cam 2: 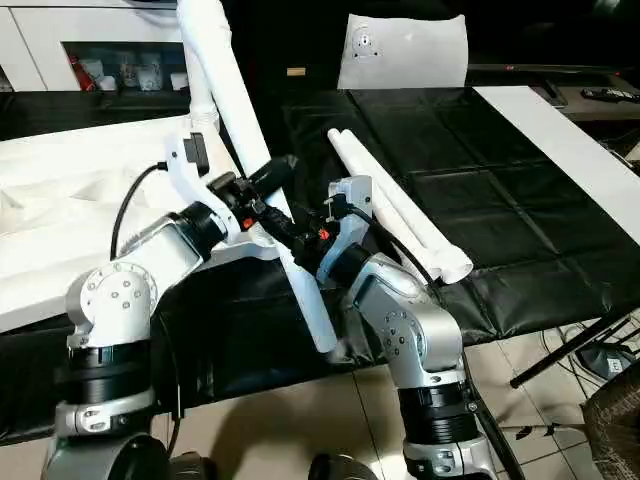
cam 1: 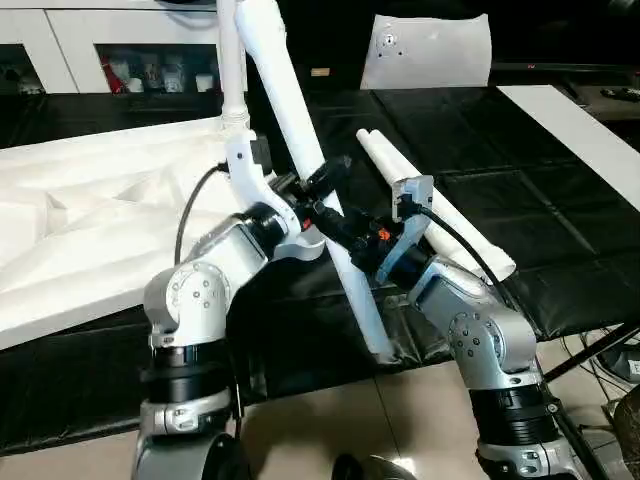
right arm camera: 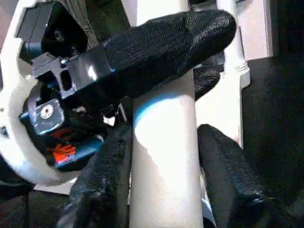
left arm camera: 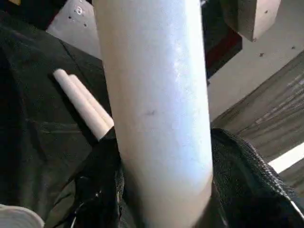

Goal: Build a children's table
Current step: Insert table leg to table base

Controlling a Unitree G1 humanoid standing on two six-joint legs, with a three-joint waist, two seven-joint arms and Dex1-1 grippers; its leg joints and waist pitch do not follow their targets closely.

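The white tabletop (cam 1: 100,220) lies ribbed side up on the left of the black mat. One leg (cam 1: 232,70) stands upright in its far corner socket. Another long white leg (cam 1: 290,110) leans steeply, thick end up, its thin end (cam 1: 380,350) down at the mat's front edge. My left gripper (cam 1: 328,178) is shut on this leg near its middle, and the leg (left arm camera: 156,118) rises between its fingers (left arm camera: 247,180). Just below, my right gripper (cam 1: 343,232) is shut on the same leg (right arm camera: 164,156), fingers (right arm camera: 104,180) on both sides. Two more legs (cam 1: 430,200) lie together on the mat.
A white pillow-like slab (cam 1: 430,50) leans at the back. A white cabinet (cam 1: 100,50) with dark compartments stands back left. A long white board (cam 1: 580,130) lies along the right side. Beyond the mat's front edge is tiled floor (cam 1: 400,420).
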